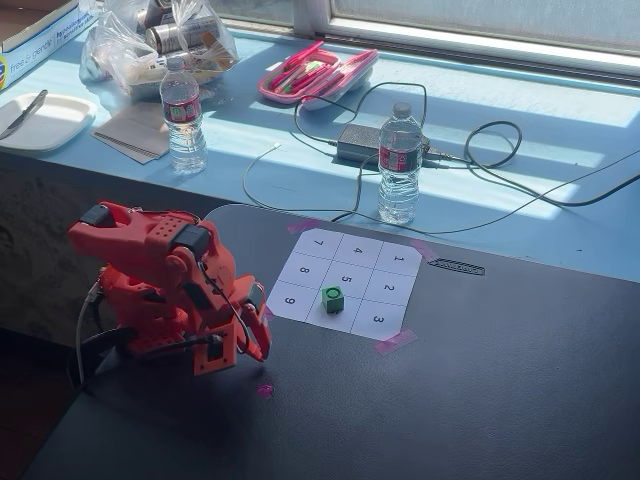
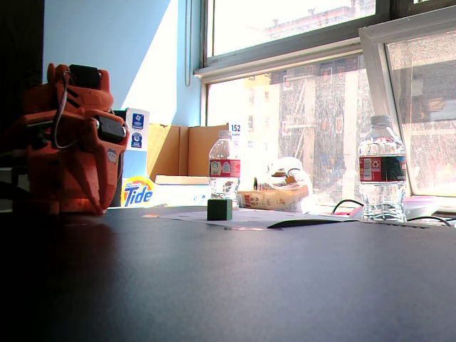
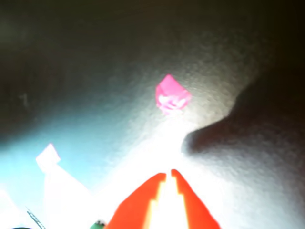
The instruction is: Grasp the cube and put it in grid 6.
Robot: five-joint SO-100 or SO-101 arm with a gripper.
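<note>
A clear plastic bag on the blue sill holds cans, and an open pink case holds pens. On the dark matte tabletop, the small green cube sits on the white paper sheet's middle column, in the cell below 5, whose digit it hides. The orange gripper hangs folded, its pointed fingertips nearly touching and holding nothing.

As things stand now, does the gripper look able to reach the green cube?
Probably yes. The cube sits alone on the numbered sheet, nothing standing between it and the folded arm's gripper. The bottles stand beyond the sheet.
</note>
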